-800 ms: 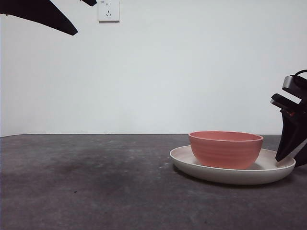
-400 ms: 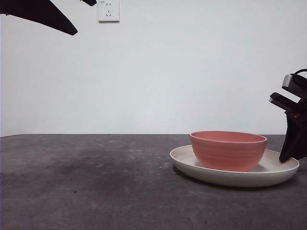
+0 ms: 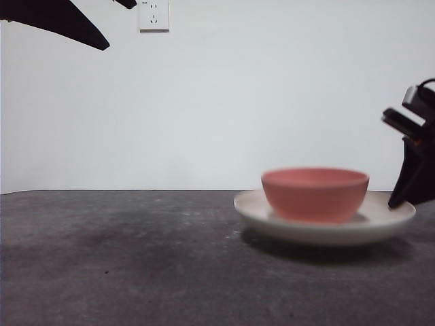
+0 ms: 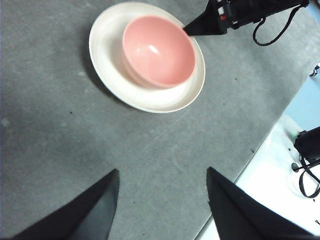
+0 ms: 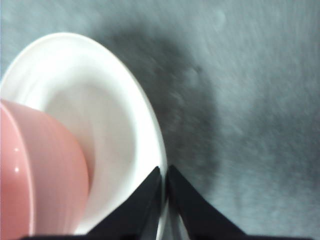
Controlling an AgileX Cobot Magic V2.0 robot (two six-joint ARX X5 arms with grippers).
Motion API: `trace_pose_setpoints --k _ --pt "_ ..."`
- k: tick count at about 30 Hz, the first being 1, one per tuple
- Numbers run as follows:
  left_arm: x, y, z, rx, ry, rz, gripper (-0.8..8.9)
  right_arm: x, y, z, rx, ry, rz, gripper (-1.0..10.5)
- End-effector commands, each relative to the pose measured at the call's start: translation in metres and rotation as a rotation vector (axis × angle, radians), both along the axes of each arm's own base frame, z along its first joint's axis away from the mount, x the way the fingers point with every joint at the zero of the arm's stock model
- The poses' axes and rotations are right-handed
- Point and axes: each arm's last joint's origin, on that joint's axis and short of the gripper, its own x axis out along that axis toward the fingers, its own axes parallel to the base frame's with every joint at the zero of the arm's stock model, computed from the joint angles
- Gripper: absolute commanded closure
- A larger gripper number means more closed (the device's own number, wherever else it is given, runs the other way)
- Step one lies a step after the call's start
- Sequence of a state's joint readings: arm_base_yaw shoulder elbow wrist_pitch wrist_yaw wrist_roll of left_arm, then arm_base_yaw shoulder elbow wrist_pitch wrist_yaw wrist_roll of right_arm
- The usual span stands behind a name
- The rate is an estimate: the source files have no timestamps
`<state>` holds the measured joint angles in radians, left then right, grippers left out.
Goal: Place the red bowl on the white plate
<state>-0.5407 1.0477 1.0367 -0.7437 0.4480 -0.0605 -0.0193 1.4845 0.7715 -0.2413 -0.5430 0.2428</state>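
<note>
The red bowl (image 3: 315,194) sits inside the white plate (image 3: 272,210), a little toward 2 o'clock of its middle in the left wrist view. The right gripper (image 5: 165,172) pinches the plate's rim with its jaws pressed nearly together, and the plate looks lifted off the table (image 3: 122,265). It should move slowly and keep the plate flat so the bowl does not slide. The left gripper (image 4: 162,192) waits high up with its jaws spread wide.

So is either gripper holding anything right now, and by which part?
The right gripper is shut on the white plate, pinching its rim, and the plate is lifted with the red bowl on it. The left gripper is open and holds nothing.
</note>
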Motion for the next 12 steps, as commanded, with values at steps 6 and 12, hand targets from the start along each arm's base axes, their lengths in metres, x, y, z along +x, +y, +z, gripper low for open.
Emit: trace_pose_setpoints --k 6,12 --pt "0.001 -0.002 0.002 -0.002 -0.026 -0.023 5.34 0.012 0.014 0.025 0.08 -0.041 0.017 9.4" --pt "0.001 -0.002 0.002 -0.002 -0.026 -0.023 5.34 0.021 0.038 0.046 0.089 -0.09 0.065 9.4"
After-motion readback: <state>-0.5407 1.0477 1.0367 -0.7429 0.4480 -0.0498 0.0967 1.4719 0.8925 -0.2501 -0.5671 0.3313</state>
